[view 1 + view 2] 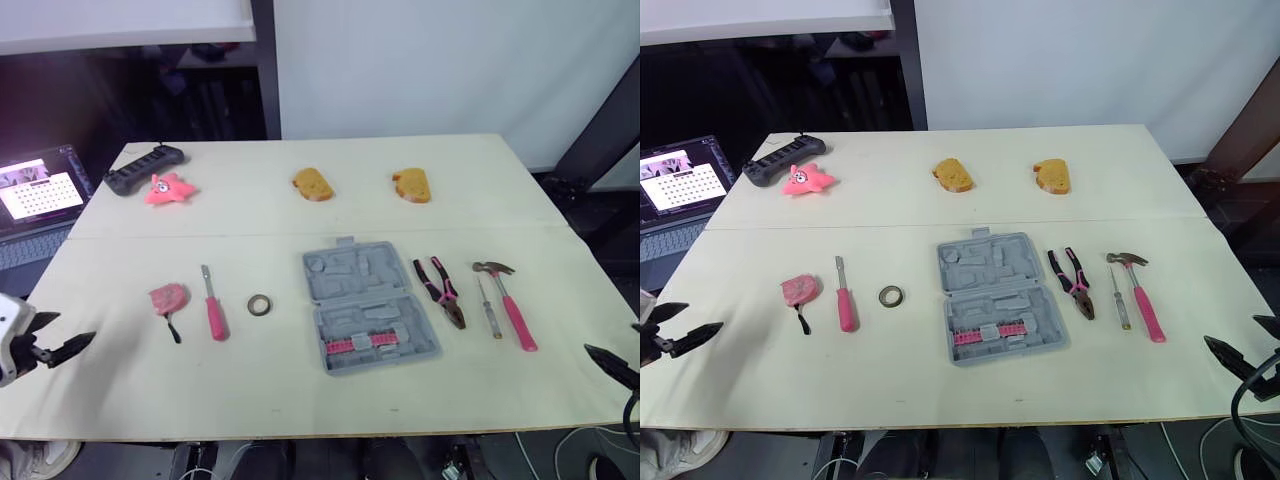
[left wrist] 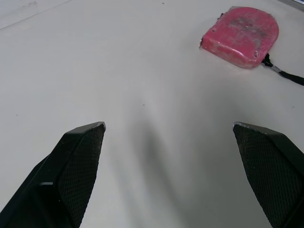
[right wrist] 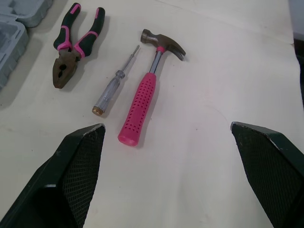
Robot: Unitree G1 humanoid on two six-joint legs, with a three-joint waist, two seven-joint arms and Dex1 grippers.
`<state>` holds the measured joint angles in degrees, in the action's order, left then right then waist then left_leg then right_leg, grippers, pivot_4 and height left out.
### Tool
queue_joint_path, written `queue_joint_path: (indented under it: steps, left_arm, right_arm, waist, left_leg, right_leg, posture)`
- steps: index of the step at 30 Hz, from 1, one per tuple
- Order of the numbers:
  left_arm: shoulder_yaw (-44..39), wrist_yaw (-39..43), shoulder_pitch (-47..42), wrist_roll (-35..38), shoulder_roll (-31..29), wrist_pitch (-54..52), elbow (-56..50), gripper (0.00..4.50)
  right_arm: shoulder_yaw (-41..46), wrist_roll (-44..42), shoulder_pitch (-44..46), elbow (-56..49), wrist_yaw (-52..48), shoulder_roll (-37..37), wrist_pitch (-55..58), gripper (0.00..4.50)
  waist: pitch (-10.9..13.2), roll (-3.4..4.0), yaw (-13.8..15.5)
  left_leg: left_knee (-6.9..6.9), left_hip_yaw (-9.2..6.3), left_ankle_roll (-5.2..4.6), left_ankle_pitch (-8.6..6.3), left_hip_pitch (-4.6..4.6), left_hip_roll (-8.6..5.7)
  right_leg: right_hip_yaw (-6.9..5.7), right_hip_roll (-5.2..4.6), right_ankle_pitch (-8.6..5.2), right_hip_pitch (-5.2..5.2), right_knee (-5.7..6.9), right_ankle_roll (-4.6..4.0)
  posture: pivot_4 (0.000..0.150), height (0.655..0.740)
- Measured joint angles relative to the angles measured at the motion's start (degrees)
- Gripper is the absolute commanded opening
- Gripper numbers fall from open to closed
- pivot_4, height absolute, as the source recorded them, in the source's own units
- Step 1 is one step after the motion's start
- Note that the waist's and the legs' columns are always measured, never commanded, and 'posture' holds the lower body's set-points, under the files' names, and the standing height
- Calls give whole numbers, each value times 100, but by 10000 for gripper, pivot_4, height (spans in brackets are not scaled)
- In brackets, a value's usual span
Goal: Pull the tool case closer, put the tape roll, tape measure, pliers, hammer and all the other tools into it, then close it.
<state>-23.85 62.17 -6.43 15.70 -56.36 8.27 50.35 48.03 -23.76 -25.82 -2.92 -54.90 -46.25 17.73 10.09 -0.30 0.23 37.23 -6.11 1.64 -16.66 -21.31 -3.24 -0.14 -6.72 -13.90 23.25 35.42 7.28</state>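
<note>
2 empty hands, left hand and right hand, fingers apart, flank the pale wooden surface. The open grey plastic tool case lies centrally, forward of both, long axis pointing away, somewhat nearer the right hand.
</note>
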Motion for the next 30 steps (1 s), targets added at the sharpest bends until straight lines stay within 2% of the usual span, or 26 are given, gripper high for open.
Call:
queue_joint_path:
  steps: [12,15,19,20,21,22,25,28,29,30]
  left_arm:
    - [32,1,-70,-11,5,-57,-237,45000]
    - [158,53,-45,77,285,-351,-1035,45000]
    - [782,67,199,282,1056,-1047,-2887,45000]
    - [937,28,216,321,1201,-1190,-3186,40032]
    - [1160,-57,228,349,1427,-1404,-3614,35021]
    - [1282,-84,224,359,1541,-1470,-3804,32606]
    - [1941,-243,121,335,2119,-1750,-4445,17172]
    - [2510,-493,-70,38,2516,-1860,-4479,1765]
    - [2665,-559,-169,-65,2620,-1876,-4466,0]
    - [2788,-627,-256,-169,2693,-1876,-4439,0]
  right_arm:
    - [0,-5,-97,-58,28,7,-34,44747]
    - [13,-174,-264,-665,117,25,380,44747]
    - [-62,-1039,-376,-2157,203,25,1402,44747]
    - [-178,-1177,-320,-2479,265,11,1585,45000]
    - [-519,-1286,-189,-2844,427,-81,1881,38857]
    - [-709,-1310,-83,-2970,503,-141,1985,37180]
    - [-1896,-1007,906,-3103,1069,-467,2390,22652]
    - [-3038,-563,2053,-2817,1515,-484,2578,7983]
    - [-3338,-425,2350,-2665,1621,-468,2594,2904]
    - [-3693,-236,2704,-2457,1709,-461,2642,239]
  waist:
    - [-1,0,6]
    - [-3,7,22]
    - [-5,7,37]
    - [-6,-2,31]
    - [-11,-11,11]
    - [-11,-11,9]
    - [-11,-10,-6]
    - [-11,-13,7]
    - [-9,-13,16]
    - [-10,-13,22]
  left_leg:
    - [0,0,0,0,0,-1]
    - [1,-1,0,0,-1,4]
    - [3,-5,1,0,-3,6]
    - [3,-6,0,0,-2,9]
    - [4,-6,1,0,-1,10]
    - [7,-4,0,0,-2,8]
    - [24,4,1,0,-7,1]
    - [24,2,1,1,-8,-8]
    - [24,1,2,2,-11,-9]
    - [23,0,2,2,-10,-9]
  right_leg:
    - [0,0,0,0,1,0]
    - [2,-4,0,-2,1,0]
    - [7,-5,1,-2,1,0]
    - [7,-1,0,-1,1,0]
    - [7,1,1,-1,0,-1]
    - [7,-1,2,-1,1,-1]
    - [11,-7,4,-3,-2,-1]
    - [7,1,4,1,1,-2]
    - [6,1,4,4,3,-2]
    - [4,3,4,3,3,-2]
  posture:
    - [1500,7400]
    - [1500,7400]
    - [1500,7400]
    - [1500,7400]
    - [1500,7400]
    - [1500,7400]
    - [1500,7400]
    - [1500,7400]
    - [1500,7400]
    - [1500,7400]
